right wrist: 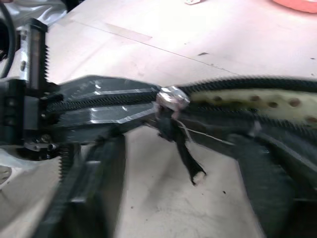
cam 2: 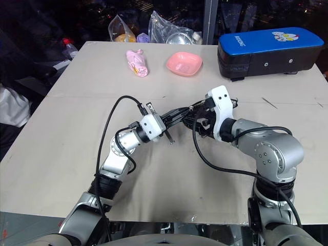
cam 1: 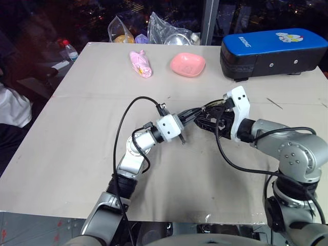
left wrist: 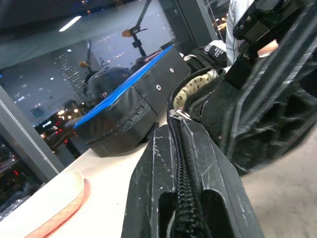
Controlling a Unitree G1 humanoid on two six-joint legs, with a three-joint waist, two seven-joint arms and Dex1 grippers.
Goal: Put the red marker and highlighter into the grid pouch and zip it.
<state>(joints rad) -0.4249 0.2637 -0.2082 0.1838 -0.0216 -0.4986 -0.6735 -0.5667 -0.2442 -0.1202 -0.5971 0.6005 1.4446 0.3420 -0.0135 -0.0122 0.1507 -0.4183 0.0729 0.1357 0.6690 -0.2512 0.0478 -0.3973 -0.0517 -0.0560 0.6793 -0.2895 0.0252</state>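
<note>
black fabric, the grid pouch [left wrist: 218,114] hangs above the table [cam 1: 77,154] centre, between the two grippers. left gripper [left wrist: 185,198] is clamped tight on the pouch's zipped end. zip slider [right wrist: 171,99] sits partway along; past it the mouth gapes on a pale, dotted lining. contents can't be made out. right gripper [cam 2: 201,122] is at the zip slider, its fingers' spread unclear. at twelve o'clock a pink bowl [cam 1: 187,64]; at one, a blue case [cam 1: 274,51], shut.
</note>
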